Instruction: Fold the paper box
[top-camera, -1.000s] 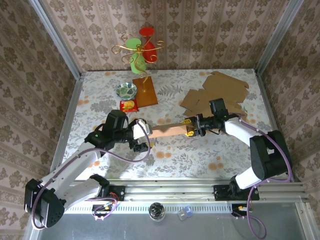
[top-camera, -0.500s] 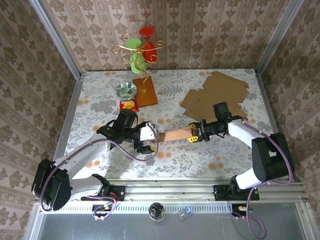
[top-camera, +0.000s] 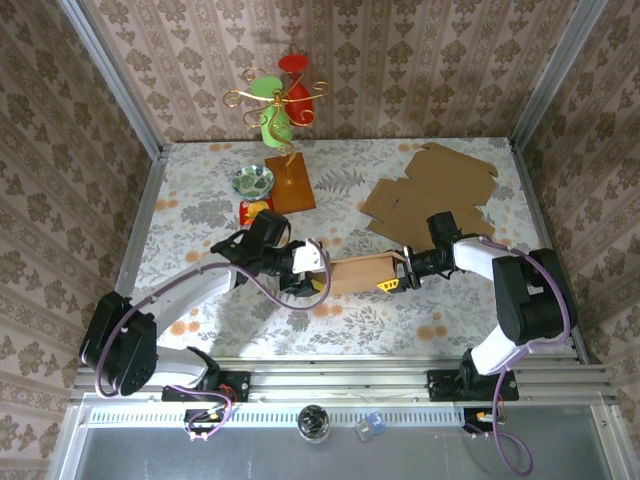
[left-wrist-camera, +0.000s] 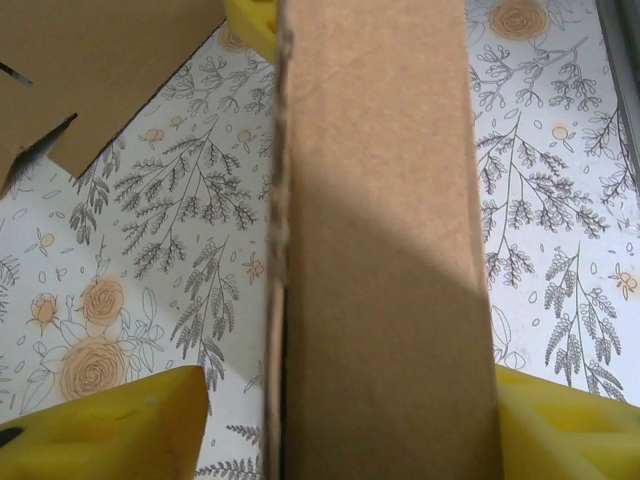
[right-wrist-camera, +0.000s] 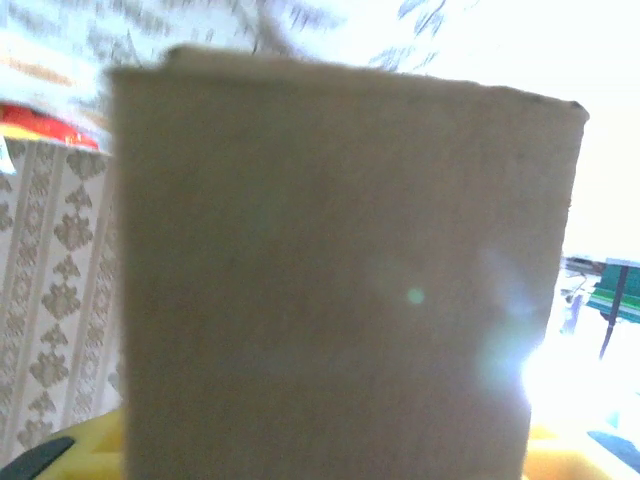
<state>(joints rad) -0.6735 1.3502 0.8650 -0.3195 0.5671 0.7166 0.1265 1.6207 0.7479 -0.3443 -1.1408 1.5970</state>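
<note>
Closer together now, left claw (top-camera: 312, 270) and right claw (top-camera: 398, 275) flank the paper box (top-camera: 358, 272); right clamps it, left's hold unclear; oversqueezing could crumple it.

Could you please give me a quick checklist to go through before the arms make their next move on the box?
1. Paper box spans between both tools: ok.
2. Left tool grip: cannot tell; a gap shows beside one finger.
3. Right tool closed on the box end: ok, though its wrist view is blurred.
4. Box apart from the flat cardboard: ok.
5. Bowl away from the box: ok.
</note>
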